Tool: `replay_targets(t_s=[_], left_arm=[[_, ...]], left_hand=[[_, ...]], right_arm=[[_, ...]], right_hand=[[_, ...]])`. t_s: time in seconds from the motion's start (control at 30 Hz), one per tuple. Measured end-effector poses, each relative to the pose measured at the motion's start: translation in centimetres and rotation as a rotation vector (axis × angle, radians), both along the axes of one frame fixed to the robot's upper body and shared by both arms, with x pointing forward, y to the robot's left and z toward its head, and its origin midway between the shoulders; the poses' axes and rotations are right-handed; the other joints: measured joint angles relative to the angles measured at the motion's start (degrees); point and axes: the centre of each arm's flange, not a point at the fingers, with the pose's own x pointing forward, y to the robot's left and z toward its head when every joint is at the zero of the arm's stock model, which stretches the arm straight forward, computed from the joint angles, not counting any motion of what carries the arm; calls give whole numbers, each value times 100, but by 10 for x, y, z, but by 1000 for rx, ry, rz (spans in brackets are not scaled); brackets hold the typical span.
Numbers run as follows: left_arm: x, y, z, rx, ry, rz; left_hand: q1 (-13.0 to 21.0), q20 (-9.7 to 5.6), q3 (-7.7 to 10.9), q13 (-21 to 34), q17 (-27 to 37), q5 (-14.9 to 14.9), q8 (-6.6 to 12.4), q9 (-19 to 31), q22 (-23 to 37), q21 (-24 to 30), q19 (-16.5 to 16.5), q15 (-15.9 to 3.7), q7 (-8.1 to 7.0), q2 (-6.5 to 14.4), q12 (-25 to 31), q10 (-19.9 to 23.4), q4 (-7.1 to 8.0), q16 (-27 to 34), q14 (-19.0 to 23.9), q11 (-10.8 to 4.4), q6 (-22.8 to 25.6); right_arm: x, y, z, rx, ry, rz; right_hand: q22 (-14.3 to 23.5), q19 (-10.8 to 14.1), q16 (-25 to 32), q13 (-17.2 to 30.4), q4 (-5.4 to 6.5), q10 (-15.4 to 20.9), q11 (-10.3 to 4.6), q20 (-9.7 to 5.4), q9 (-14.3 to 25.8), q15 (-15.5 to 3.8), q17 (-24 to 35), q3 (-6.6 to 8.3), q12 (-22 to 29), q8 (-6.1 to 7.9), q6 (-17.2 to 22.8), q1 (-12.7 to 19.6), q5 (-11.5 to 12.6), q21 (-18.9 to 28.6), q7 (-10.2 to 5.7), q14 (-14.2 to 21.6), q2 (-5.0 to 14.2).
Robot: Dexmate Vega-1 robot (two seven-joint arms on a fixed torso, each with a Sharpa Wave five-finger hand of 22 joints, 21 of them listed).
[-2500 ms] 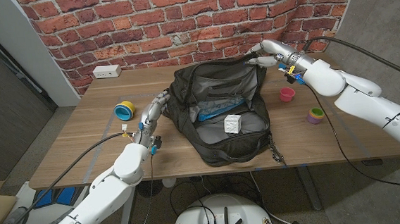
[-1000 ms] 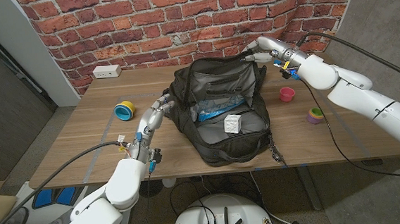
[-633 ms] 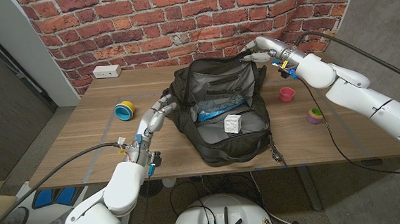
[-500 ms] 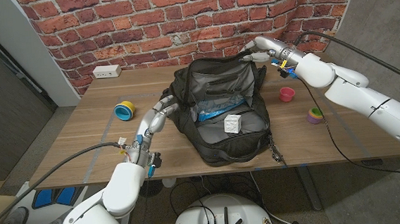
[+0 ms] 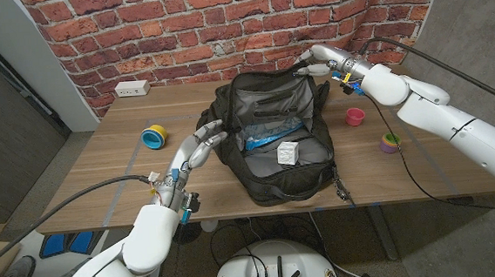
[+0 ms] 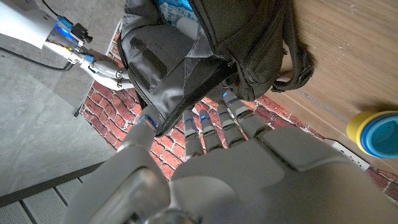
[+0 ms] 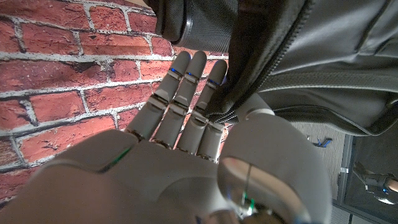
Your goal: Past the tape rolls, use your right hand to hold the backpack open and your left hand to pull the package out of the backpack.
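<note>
Brick wall behind: right hand (image 5: 316, 64) pinches backpack (image 5: 276, 141) rim, left hand (image 5: 197, 146) spread beside it

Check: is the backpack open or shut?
Open. The backpack gapes, its lining and a white box showing inside, while the right hand grips its far rim.

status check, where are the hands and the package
Right hand grips backpack top edge, holding it open. Left hand open at its side. Package inside; white cube beside it.
</note>
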Motion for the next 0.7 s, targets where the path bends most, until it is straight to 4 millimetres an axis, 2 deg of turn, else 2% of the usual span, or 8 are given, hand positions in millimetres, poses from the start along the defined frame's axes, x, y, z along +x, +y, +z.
replay_targets(t_s=[0.17,0.7], left_arm=[[-11,-6,8,60,-12,-2],[-19,-26,27,256,-21,-7]], left_hand=[[115,-28,0,0,0,0,0,0,0,0,34,-13,-8,-54,0,78,-49,0,92,-41,53],[448,-31,-24,0,0,28,-36,1,0,0,236,0,-48,-204,0,252,-72,0,266,-158,191]], right_arm=[[2,2,1,-5,-1,6],[5,5,0,-12,-2,18]], right_hand=[[-14,0,0,0,9,0,0,0,-3,21,0,10,0,-22,20,0,0,44,20,20,0],[-13,0,0,-1,9,-1,1,0,-9,-10,-1,10,0,-35,20,0,-2,44,20,52,0]])
